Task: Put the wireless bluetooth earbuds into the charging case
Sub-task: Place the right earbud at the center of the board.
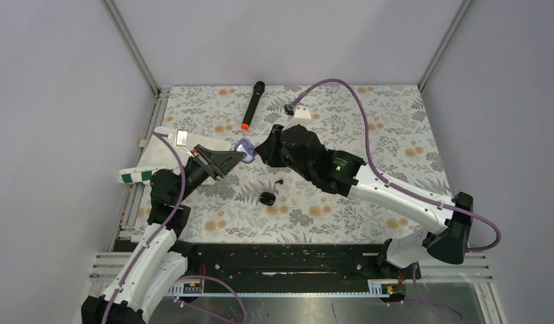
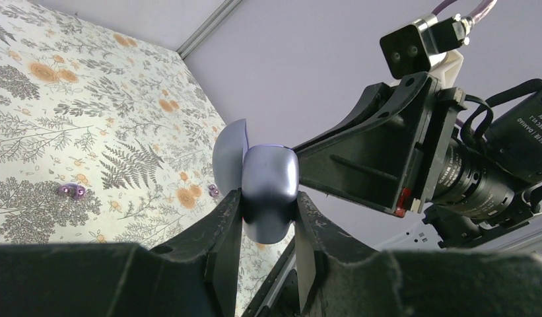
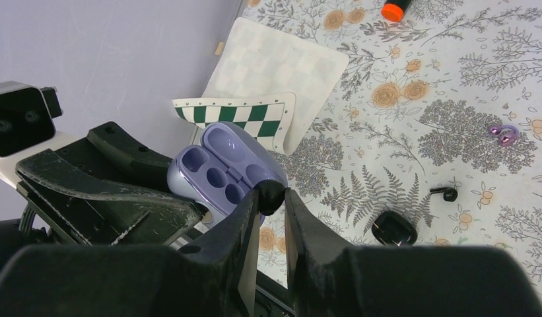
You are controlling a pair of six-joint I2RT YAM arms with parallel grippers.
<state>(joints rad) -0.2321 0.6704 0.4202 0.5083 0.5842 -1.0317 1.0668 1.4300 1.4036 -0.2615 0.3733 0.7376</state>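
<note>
Cloth printed with ferns and orange flowers covers the table (image 1: 395, 121). On it, off to the side and no part of my job, lie a green-and-white chequered mat (image 3: 238, 119) and a black microphone (image 1: 252, 104) with an orange end.

My left gripper (image 2: 267, 212) is clamped on the body of a lavender case (image 3: 215, 173). It holds the case up off the table with the lid swung open, and the hollows inside are bare. My right gripper (image 3: 272, 202) is nearly closed, its tips right at that case's rim. It pinches a small dark rounded thing (image 3: 271, 191) that I take for one of the black pair, though too little of it shows to be sure.

The black charging case (image 3: 395, 228) sits down on the cloth, apart from both grippers; whether its lid is up I cannot tell. Near it lies a loose black earbud (image 3: 445, 193). Farther off rest two tiny purple earbuds (image 3: 503, 132).

By my reckoning little is done, since no earbud sits in any case that I can see. At best one is picked up. Seating it, then fetching and seating the other, is all left to do.
</note>
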